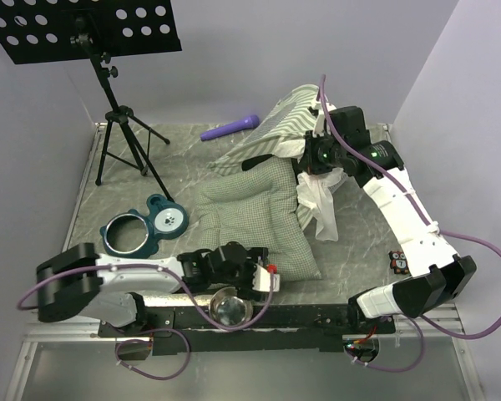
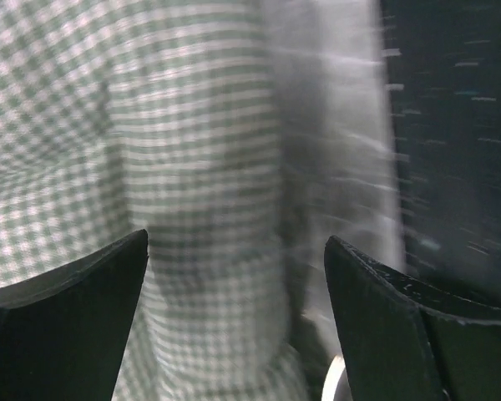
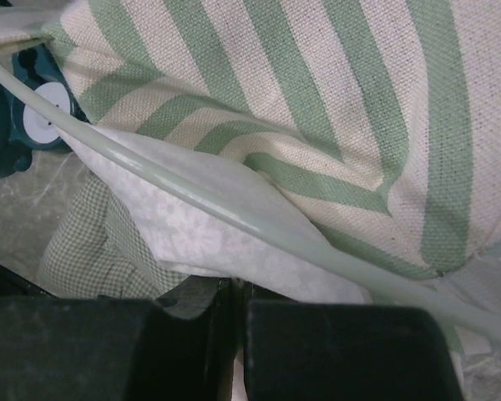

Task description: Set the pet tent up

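Note:
The pet tent (image 1: 277,124) lies slumped at the back right, its green-and-white striped cloth (image 3: 317,100) filling the right wrist view. A thin pale pole (image 3: 234,205) crosses below the stripes. My right gripper (image 1: 314,171) (image 3: 236,288) is shut on the tent's white mesh panel (image 1: 321,207), which hangs down from it. The checked cushion mat (image 1: 259,219) lies flat in the middle of the table. At the mat's near edge my left gripper (image 1: 265,274) (image 2: 234,251) stands open, with the blurred checked cushion (image 2: 150,125) just ahead of its fingers and nothing held.
A steel bowl (image 1: 228,307) sits by the arm bases, just on the near side of the left gripper. A teal double bowl holder (image 1: 142,227) lies at the left. A music-stand tripod (image 1: 117,125) stands at the back left, with a purple stick (image 1: 230,127) at the back. A small box (image 1: 398,261) is beside the right arm.

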